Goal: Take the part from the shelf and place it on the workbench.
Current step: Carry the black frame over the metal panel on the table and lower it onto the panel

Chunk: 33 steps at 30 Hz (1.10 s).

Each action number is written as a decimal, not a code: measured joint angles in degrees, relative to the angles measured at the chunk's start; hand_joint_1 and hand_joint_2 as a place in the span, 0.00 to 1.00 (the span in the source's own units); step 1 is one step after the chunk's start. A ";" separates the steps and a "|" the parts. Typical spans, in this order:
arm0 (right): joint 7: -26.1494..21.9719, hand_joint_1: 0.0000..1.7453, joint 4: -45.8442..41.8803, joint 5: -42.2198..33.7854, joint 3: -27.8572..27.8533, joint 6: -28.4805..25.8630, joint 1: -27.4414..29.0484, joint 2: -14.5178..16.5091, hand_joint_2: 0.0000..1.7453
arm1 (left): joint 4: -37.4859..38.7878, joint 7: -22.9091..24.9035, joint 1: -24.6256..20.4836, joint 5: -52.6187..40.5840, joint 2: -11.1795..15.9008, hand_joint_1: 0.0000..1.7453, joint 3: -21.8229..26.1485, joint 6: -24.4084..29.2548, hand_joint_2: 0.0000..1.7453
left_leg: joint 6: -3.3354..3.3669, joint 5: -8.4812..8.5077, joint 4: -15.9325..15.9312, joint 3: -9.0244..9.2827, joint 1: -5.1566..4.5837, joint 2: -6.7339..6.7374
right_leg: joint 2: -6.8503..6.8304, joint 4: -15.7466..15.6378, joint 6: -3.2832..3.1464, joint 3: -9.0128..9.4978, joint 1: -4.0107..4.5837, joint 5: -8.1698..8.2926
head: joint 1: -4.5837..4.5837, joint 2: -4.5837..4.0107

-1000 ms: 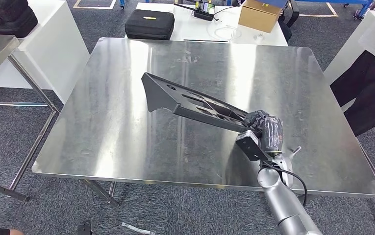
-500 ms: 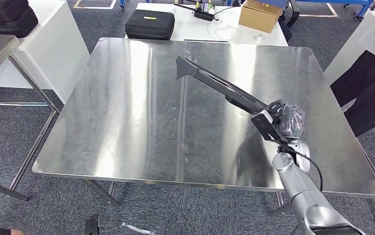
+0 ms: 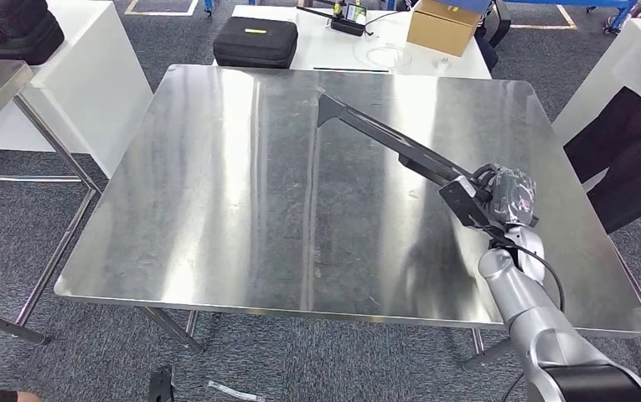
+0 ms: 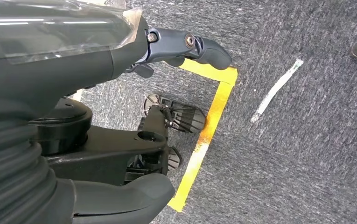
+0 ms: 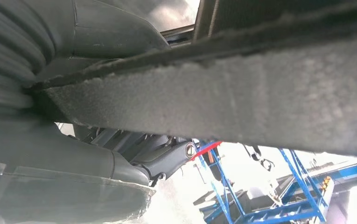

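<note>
Black long part (image 3: pixel 388 138) was gripped at its near end by right hand (image 3: pixel 501 201), far end reaching over steel workbench (image 3: pixel 216 209), likely for lay-down | not yet resting flat | left hand (image 4: pixel 120 93) hung empty, fingers apart, over floor.

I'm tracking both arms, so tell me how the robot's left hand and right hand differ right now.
The right hand grips one end of the long black part above the steel workbench; the left hand holds nothing. The right hand is raised over the workbench, while the left hand hangs over grey carpet with yellow tape. Both have dark fingers.
</note>
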 joint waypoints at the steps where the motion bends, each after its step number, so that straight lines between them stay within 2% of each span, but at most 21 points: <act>1: 0.36 0.99 0.73 0.52 0.04 0.01 -0.83 -0.06 1.00 | 0.01 0.04 -0.05 -0.13 -0.04 0.00 -0.19 -0.09 1.00 | 0.00 0.00 0.00 0.00 0.00 -0.01 | 0.00 0.00 0.00 0.00 0.00 0.00 | 0.00 -0.01; 6: 2.19 0.99 3.00 2.66 0.68 0.03 -3.86 0.16 1.00 | 0.02 0.27 -0.25 -0.70 -0.23 0.00 -1.26 -0.32 1.00 | 0.01 0.01 0.01 -0.01 -0.01 -0.06 | -0.02 0.00 0.01 0.01 0.00 0.00 | -0.01 0.01; 10: 1.63 0.99 3.22 1.76 1.30 0.25 -4.78 1.06 1.00 | 0.06 0.28 -0.69 -0.71 -0.58 0.00 -1.80 -0.14 1.00 | 0.01 0.01 0.00 -0.01 0.00 -0.06 | -0.02 0.01 0.01 0.01 0.01 0.00 | -0.01 0.00; 17: -0.55 0.99 1.00 -0.92 2.04 0.36 -4.38 2.39 1.00 | 0.09 0.37 -0.83 -0.62 -0.68 0.00 -2.86 0.11 1.00 | 0.01 0.01 -0.01 -0.01 0.02 -0.06 | -0.02 0.01 0.00 -0.01 0.02 0.00 | -0.01 0.01; 33: -0.40 0.99 -5.11 -0.95 3.97 0.44 -1.43 2.64 1.00 | 0.11 0.85 -0.90 -0.76 -0.80 0.00 -4.52 1.19 1.00 | 0.01 0.01 0.01 -0.01 0.01 -0.06 | -0.02 0.00 0.00 -0.01 0.01 0.00 | 0.00 0.00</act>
